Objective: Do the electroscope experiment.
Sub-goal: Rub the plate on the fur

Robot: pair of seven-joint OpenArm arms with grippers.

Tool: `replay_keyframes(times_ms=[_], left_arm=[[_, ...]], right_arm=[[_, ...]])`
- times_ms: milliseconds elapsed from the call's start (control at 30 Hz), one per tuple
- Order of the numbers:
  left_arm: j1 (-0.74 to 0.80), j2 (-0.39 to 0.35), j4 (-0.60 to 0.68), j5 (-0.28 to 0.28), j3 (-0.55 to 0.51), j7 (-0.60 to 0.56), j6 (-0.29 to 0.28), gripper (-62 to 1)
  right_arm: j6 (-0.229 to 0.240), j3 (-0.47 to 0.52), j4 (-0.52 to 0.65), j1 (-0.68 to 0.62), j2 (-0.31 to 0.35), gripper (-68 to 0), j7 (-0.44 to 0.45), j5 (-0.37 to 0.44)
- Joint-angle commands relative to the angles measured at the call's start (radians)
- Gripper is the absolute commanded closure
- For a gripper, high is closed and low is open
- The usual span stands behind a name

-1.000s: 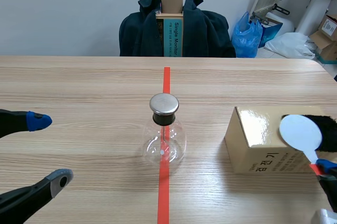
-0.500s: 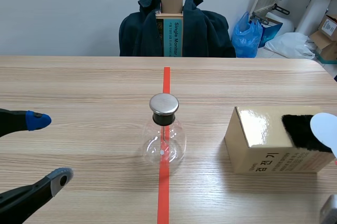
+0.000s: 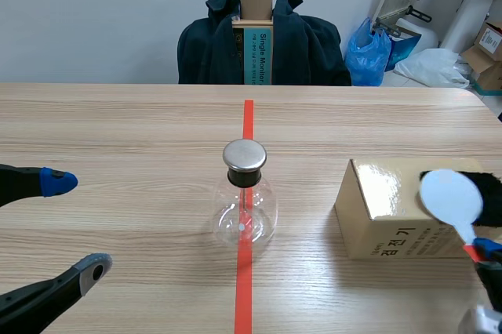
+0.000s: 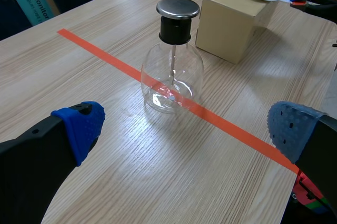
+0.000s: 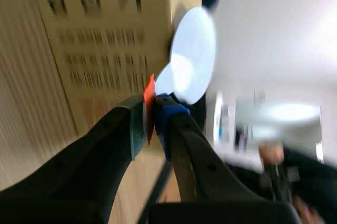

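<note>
Scene view — one electroscope (image 3: 245, 197), a clear glass flask with a metal cap (image 3: 245, 155), stands at frame centre on the red tape line (image 3: 248, 118). One white paddle (image 3: 449, 195) sits at the right edge, its disc over the black fur (image 3: 492, 193) atop the single cardboard box (image 3: 384, 212). Its handle runs down and right into the right gripper (image 5: 150, 121), which is clamped on the red grip. Note that the cap lies left of the disc, past the box, so your carry should probably run leftward at cap height. The left gripper (image 3: 80, 224), at lower left, is spread wide and holds nothing — well apart from the flask.
</note>
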Motion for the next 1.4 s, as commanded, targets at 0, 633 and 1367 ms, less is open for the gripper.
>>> replay_keyframes(times_ms=[0,633,1367], left_arm=[[-0.008,0.005,0.004,-0.012,-0.007,-0.014,-0.001,-62.3],[-0.008,0.005,0.004,-0.009,-0.007,-0.014,0.0,-62.3],[-0.008,0.005,0.004,-0.006,-0.007,-0.014,0.0,-62.3]], right_arm=[[0.008,0.014,0.003,-0.01,0.012,-0.8,-0.094,0.005],[0.008,0.011,0.003,-0.021,0.014,-0.8,-0.054,-0.001],[0.008,0.013,0.003,-0.013,0.018,-0.8,-0.05,-0.002]])
